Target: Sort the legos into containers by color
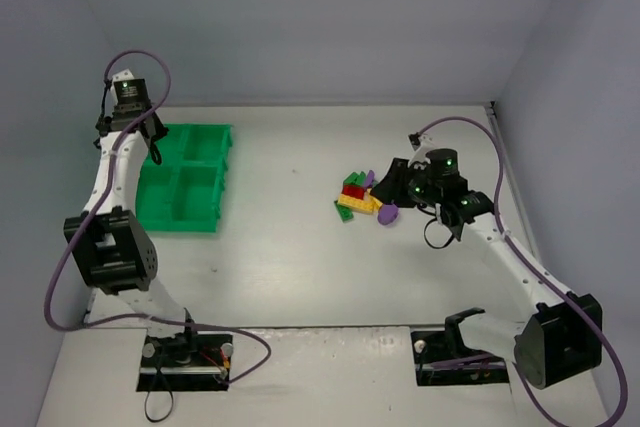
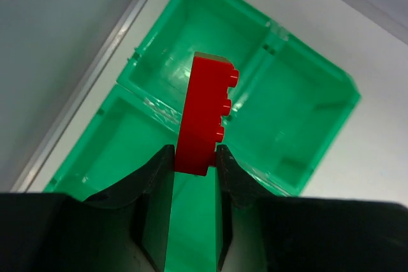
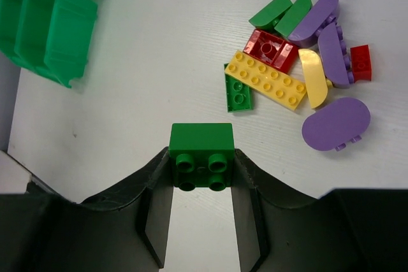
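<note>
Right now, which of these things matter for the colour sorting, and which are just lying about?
Job: red brick in left gripper; green brick in right gripper; loose brick pile; green four-compartment tray.
Just there: purple cables; table.

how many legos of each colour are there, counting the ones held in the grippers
red legos: 3, one in the left gripper
green legos: 4, one in the right gripper
yellow legos: 2
purple legos: 3
total: 12 in view
</note>
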You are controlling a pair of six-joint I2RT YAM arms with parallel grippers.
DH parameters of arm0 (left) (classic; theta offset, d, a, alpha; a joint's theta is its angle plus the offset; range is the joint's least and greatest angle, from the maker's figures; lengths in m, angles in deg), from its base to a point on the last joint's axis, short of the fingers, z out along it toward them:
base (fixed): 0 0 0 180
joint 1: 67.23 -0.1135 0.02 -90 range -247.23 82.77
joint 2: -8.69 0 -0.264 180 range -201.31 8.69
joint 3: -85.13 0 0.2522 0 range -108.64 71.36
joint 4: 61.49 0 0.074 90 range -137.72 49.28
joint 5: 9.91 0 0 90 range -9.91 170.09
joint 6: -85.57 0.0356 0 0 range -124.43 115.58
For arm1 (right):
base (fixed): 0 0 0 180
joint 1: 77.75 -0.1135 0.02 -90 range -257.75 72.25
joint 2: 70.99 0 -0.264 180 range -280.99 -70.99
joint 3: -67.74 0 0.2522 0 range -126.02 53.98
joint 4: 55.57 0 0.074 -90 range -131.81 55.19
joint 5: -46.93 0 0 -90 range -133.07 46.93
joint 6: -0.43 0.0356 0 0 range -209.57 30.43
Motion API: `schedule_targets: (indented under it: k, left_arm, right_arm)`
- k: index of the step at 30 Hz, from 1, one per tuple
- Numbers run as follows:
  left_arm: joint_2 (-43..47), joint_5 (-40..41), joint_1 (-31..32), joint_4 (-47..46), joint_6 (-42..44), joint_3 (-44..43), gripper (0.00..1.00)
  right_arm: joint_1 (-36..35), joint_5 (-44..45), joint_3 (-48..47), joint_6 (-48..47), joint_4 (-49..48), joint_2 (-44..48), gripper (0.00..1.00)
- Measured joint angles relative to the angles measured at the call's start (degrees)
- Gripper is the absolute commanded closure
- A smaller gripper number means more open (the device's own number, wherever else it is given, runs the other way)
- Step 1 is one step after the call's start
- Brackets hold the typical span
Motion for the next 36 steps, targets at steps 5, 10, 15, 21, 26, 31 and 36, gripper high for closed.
schedule_targets:
  k: [5, 10, 15, 21, 26, 31, 36]
  left_arm:
    - [-9.9, 0.8, -1.5, 1.9, 3.1, -7.6, 1.0]
    - [-12.8, 0.9, -1.5, 1.9, 6.5, -8.8, 1.0]
    - [-16.7, 0.4, -1.7, 1.2, 8.9, -13.6, 1.0]
    - [-23.1, -0.9, -1.7, 0.4, 10.0, -17.5, 0.94]
    - [-27.0, -2.0, -1.7, 0.4, 10.1, -17.9, 0.79]
    - [-29.1, -2.5, -1.7, 0.6, 10.3, -18.3, 0.56]
    - [-29.4, -2.3, -1.7, 0.3, 10.4, -18.6, 0.37]
  right_arm:
    - [-0.4, 1.5, 0.0, -2.1, 2.0, -1.2, 1.0]
    - [-1.5, 4.0, 0.6, -3.2, 3.2, -3.5, 1.0]
    - [-2.6, 5.5, 1.7, -3.6, 3.6, -6.4, 1.0]
    - [-3.6, 8.1, 2.1, -3.6, 4.1, -10.0, 1.0]
    - [-7.7, 11.5, 2.1, -3.5, 4.0, -15.6, 1.0]
    - [-11.7, 12.6, 2.1, -2.6, 2.9, -20.5, 1.0]
    - [-13.3, 13.4, 2.1, -2.1, 1.7, -22.8, 1.0]
